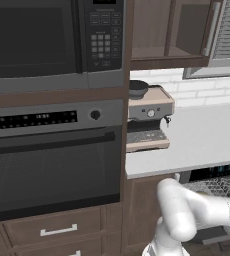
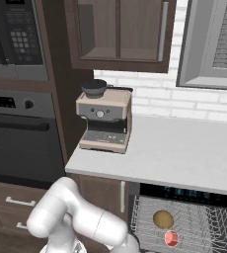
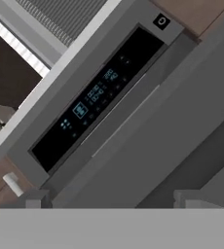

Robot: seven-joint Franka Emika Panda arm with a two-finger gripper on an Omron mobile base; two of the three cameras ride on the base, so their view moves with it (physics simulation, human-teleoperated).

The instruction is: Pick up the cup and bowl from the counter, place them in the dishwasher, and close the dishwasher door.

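The tan bowl [image 2: 163,219] and the red cup [image 2: 171,238] lie on the grey wire rack of the open dishwasher [image 2: 184,193], the cup just in front of the bowl. The counter [image 2: 184,148] above it is pale and bare on this side. In the hand view my gripper [image 3: 111,200] is open, its fingertips [image 3: 36,198] wide apart with nothing between them. It faces the flat grey dishwasher door [image 3: 172,136], close to it, with the black control strip [image 3: 97,95] lit blue beyond. My arm reaches low toward the dishwasher [image 1: 217,172].
An espresso machine [image 2: 105,121] with a black vessel on top stands at the counter's left end. A black wall oven [image 1: 52,165] and microwave [image 1: 47,35] fill the left. Brown drawers sit below the oven, and upper cabinets [image 2: 120,32] hang above.
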